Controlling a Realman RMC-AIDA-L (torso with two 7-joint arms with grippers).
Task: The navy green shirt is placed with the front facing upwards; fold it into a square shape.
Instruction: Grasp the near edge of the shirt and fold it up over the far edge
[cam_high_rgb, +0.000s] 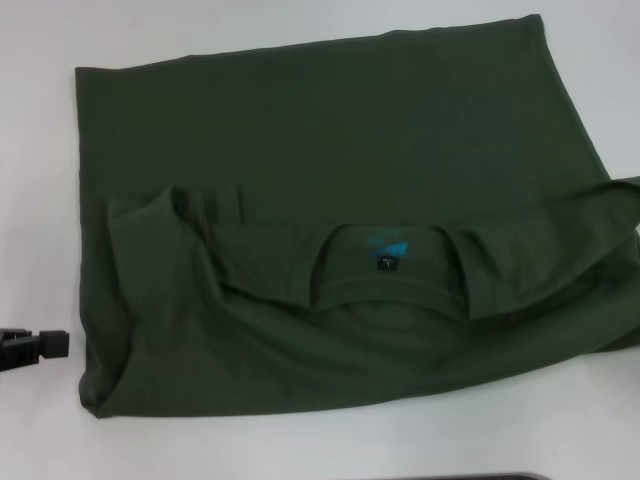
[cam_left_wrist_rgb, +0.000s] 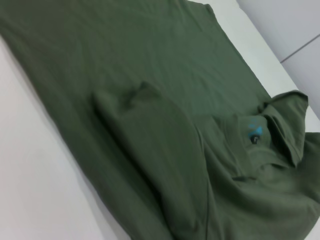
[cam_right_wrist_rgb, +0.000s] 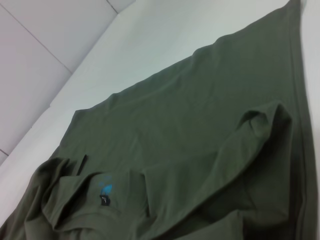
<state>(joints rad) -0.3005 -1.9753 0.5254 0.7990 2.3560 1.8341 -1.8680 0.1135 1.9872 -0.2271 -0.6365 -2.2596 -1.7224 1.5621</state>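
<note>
The navy green shirt (cam_high_rgb: 330, 150) lies spread flat on the white table (cam_high_rgb: 40, 180), hem toward the far side. Its ribbed collar (cam_high_rgb: 385, 295) sits near the front, with the small black neck tag (cam_high_rgb: 387, 264) and teal print showing inside. Both sleeves are folded inward over the body, one on the left (cam_high_rgb: 170, 230) and one on the right (cam_high_rgb: 540, 240). The shirt's right edge runs out of the head view. My left gripper (cam_high_rgb: 40, 345) pokes in at the far left, just off the shirt's lower left corner and apart from it. The shirt (cam_left_wrist_rgb: 150, 75) and tag (cam_left_wrist_rgb: 255, 139) fill the left wrist view. The right wrist view shows shirt (cam_right_wrist_rgb: 200, 100) and tag (cam_right_wrist_rgb: 104, 200).
Bare white table (cam_high_rgb: 300, 440) borders the shirt at the front, left and far side. A thin dark strip (cam_high_rgb: 450, 477) lies at the bottom edge of the head view. Pale wall panels (cam_right_wrist_rgb: 45, 40) stand beyond the table.
</note>
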